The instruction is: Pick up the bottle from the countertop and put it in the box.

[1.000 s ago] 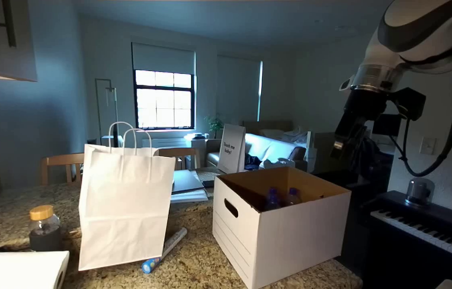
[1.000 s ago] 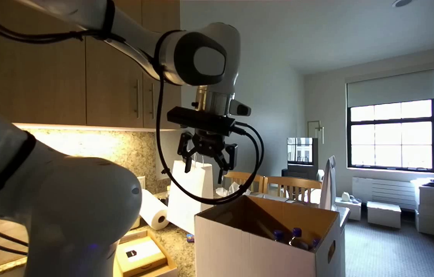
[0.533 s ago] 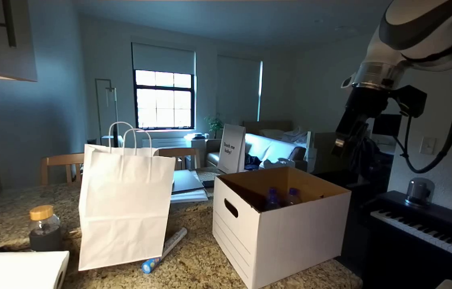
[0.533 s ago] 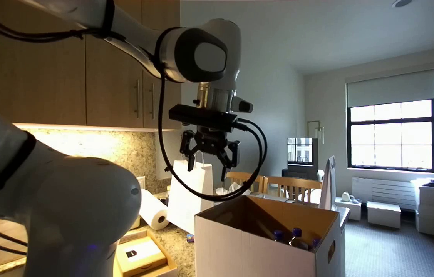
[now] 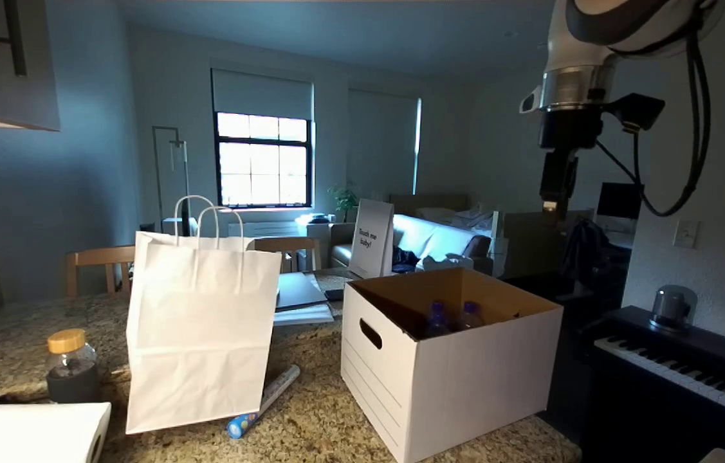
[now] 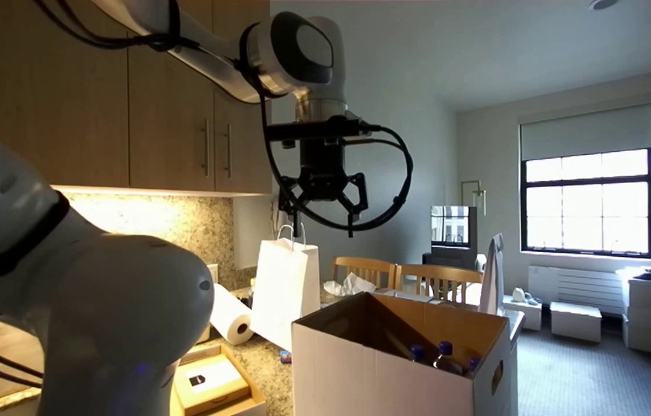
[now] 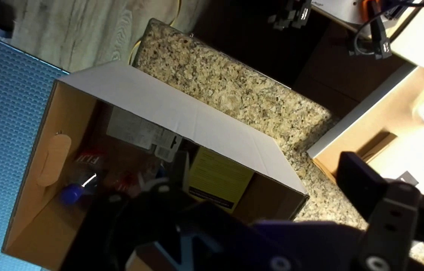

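The white box (image 5: 484, 379) with its oval hand-hole stands open on the speckled countertop (image 5: 320, 418); the box shows also in an exterior view (image 6: 383, 370) and the wrist view (image 7: 193, 116). Clear bottles with blue caps lie or stand inside it, one (image 5: 437, 318) beside another (image 5: 469, 315); caps show too in an exterior view (image 6: 445, 348). In the wrist view a bottle (image 7: 85, 180) lies by the hand-hole wall. My gripper (image 6: 323, 232) is open, empty and points down, high above the box level. A jar-like bottle with a wooden lid (image 5: 69, 366) stands on the countertop.
A tall white paper bag (image 5: 204, 334) stands left of the box, with a blue-ended tube (image 5: 266, 405) by its base. A paper towel roll (image 6: 233, 320) and a shallow open carton (image 6: 250, 401) lie near the robot base. A sign (image 5: 372, 238) stands behind the box.
My gripper has risen and turned from tilted to pointing straight down. In an exterior view it has also shifted slightly right. It stays open. The box and bottles have not moved.
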Controlling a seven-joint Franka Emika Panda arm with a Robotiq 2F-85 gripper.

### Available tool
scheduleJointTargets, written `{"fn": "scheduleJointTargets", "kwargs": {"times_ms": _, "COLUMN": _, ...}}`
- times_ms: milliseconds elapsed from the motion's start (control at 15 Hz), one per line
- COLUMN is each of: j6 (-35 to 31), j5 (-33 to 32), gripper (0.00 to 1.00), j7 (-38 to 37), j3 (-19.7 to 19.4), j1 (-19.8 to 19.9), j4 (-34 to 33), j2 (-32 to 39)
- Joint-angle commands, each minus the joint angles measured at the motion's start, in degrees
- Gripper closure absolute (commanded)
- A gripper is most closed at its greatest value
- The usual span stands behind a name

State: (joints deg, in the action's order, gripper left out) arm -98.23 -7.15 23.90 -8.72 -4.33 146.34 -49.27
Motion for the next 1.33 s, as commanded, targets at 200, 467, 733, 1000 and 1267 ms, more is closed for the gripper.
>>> {"fn": "scheduleJointTargets", "kwargs": {"times_ms": 200, "j6": 2.8, "j5": 0.7, "gripper": 0.00, "j7": 5.9, "j3": 5.9, "j1": -8.8, "j4": -9.7, "j2": 11.4}}
{"fn": "scheduleJointTargets", "kwargs": {"times_ms": 467, "j6": 0.9, "j5": 1.9, "gripper": 0.00, "j7": 8.2, "j3": 10.3, "j1": -14.4, "j4": -8.7, "j2": 15.1}}
{"fn": "scheduleJointTargets", "kwargs": {"times_ms": 733, "j6": -3.0, "j5": 2.5, "gripper": 0.00, "j7": 9.2, "j3": 16.1, "j1": -20.2, "j4": -8.5, "j2": 20.5}}
{"fn": "scheduleJointTargets", "kwargs": {"times_ms": 1000, "j6": -10.5, "j5": 2.5, "gripper": 0.00, "j7": 13.2, "j3": 19.6, "j1": -24.0, "j4": -9.0, "j2": 25.6}}
{"fn": "scheduleJointTargets", "kwargs": {"times_ms": 1267, "j6": -19.0, "j5": 7.1, "gripper": 0.00, "j7": 21.3, "j3": 20.0, "j1": -26.3, "j4": -7.0, "j2": 26.8}}
